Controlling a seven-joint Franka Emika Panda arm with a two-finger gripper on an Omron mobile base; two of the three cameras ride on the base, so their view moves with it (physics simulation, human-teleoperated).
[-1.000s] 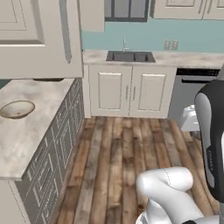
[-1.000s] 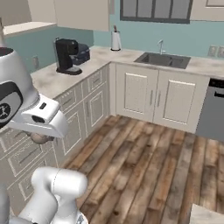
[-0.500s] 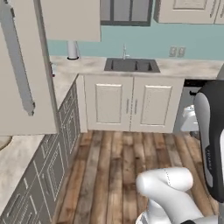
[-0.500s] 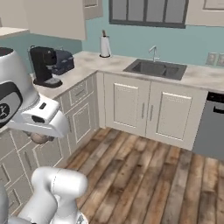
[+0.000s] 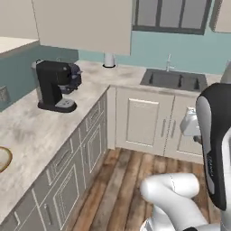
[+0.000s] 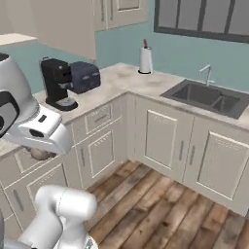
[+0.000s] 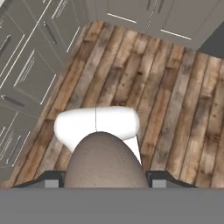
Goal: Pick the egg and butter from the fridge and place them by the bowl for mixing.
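The egg (image 7: 105, 164) is a pale beige-grey ovoid that sits large between my gripper's (image 7: 105, 183) two dark fingertips, so the gripper is shut on it. From the right base view the egg (image 6: 39, 154) peeks out under the white hand, held over the wooden floor beside the grey drawers. The bowl (image 5: 2, 159), with its tan rim, shows at the left edge of the counter (image 5: 31, 131). The butter and the fridge are out of view.
A black coffee machine (image 5: 53, 85) and a dark toaster (image 6: 83, 77) stand on the counter against the teal wall. A paper towel roll (image 6: 145, 59) and a sink (image 6: 209, 97) lie further along. Cabinet fronts (image 5: 76, 176) border the wooden floor (image 6: 155, 209).
The whole scene has shifted because the base moved: the coffee machine and counter corner are now nearer, and the sink has slid right. The egg stays in the gripper.
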